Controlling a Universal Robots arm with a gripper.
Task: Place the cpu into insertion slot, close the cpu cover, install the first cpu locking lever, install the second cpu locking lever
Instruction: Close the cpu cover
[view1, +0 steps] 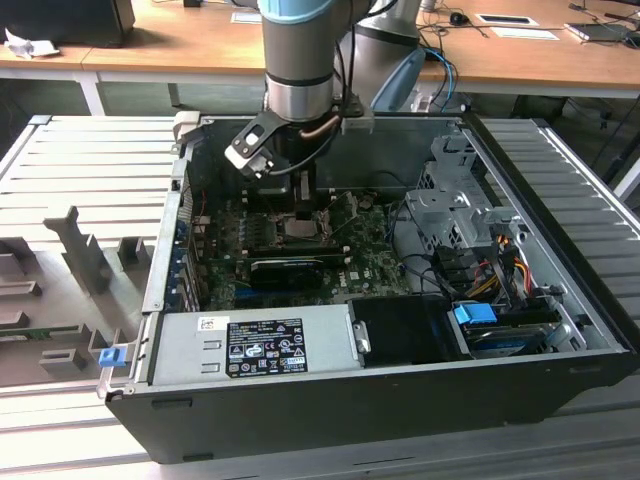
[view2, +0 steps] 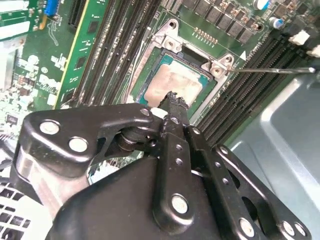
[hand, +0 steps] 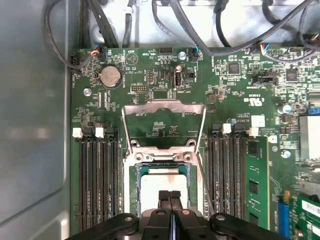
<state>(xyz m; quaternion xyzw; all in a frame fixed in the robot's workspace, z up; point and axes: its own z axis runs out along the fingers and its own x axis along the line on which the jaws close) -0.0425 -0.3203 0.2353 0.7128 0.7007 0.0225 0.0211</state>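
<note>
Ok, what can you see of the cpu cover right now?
The cpu cover is a thin, pale-grey metal frame plate with a large square window; green board shows through it. It is swung open, hinged at the insertion slot's edge and tipped away from it, leaving the cpu in the slot uncovered. The gripper, over the cpu, does not touch the cover.

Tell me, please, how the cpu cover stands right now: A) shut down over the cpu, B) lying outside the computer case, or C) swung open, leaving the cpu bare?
C: in the first wrist view the cpu cover is swung up off the insertion slot, and the cpu lies bare in it under the shut tool.
</note>
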